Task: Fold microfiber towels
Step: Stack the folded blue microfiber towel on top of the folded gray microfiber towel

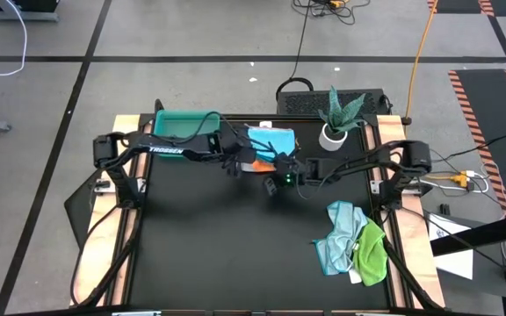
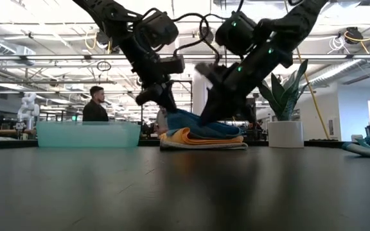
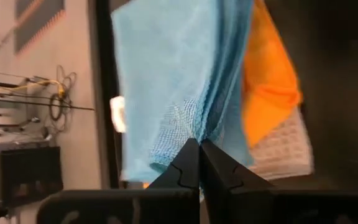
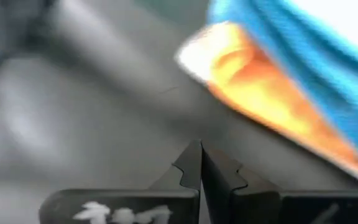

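Your left gripper (image 3: 199, 163) is pinched shut on a fold of the bright blue towel (image 1: 269, 143), which lies just above the middle of the high view, on top of the yellow-orange towel (image 3: 267, 84) and the white-grey towel (image 3: 283, 152) in one flat stack. From that pincer the blue cloth runs straight ahead, away from the fingertips, so any drag or lift goes along that line.

Your right gripper (image 4: 201, 163) is also fully closed, but nothing shows between its tips; it hangs just below the stack's lower edge in the high view, with the orange edge just ahead of it. Both arms crowd the same pile, and the left is the one actually holding cloth.

The teal tray (image 1: 176, 123) sits left of the stack in the high view; I see nothing in it. The pale blue towel (image 1: 339, 230) and green towel (image 1: 372, 253) lie crumpled together at lower right, well apart from both grippers, with the right arm nearer. They look like your remaining unfolded pieces.
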